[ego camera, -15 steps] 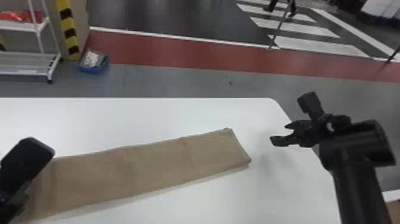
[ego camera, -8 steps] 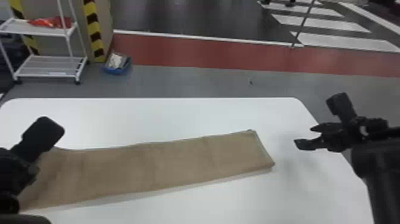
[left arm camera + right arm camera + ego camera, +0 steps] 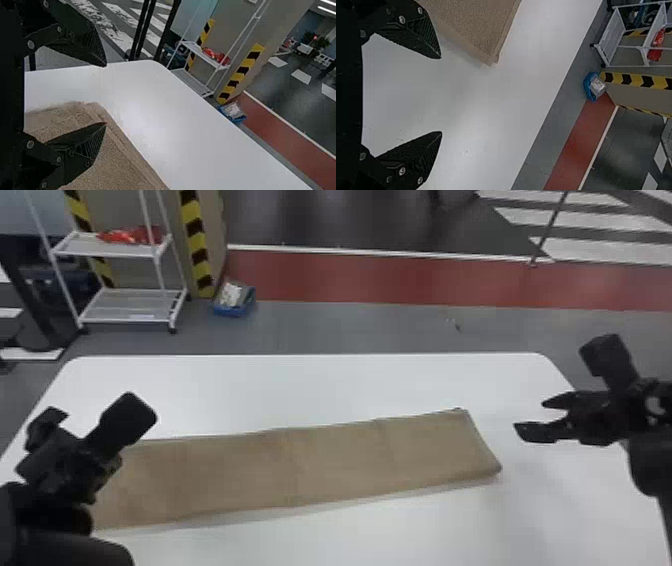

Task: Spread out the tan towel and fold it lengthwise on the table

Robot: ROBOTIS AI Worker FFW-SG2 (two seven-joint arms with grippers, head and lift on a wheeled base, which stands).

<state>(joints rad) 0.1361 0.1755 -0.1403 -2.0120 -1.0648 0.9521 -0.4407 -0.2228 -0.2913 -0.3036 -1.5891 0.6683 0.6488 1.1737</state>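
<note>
Tan towel [image 3: 310, 465]: a long, narrow folded strip lying flat on the counter [image 3: 320, 387], running from left to right, its right end slanting toward the far edge.
Left gripper [image 3: 70, 465]: above the counter's left part, at the towel's left end, which it partly hides; fingers wide apart, nothing between them. Whether a fingertip touches the cloth, I cannot tell.
Right gripper [image 3: 530, 417]: by the counter's right edge, past the towel's right end and apart from it; fingers wide, empty.
Towel's right end: a neat slanted edge, the cloth layered there.
Towel's long sides: nearly parallel, the far one slightly wavy.
Counter: white, with rounded far corners.
Beyond the far left corner: a white shelf rack [image 3: 110, 252] with a red item [image 3: 125, 237] on its upper shelf.
Right of the rack: a pillar with yellow-and-black striped tape [image 3: 197, 245], a blue bin [image 3: 232, 311] near its foot.
Farther off: a red floor band [image 3: 350, 277].
</note>
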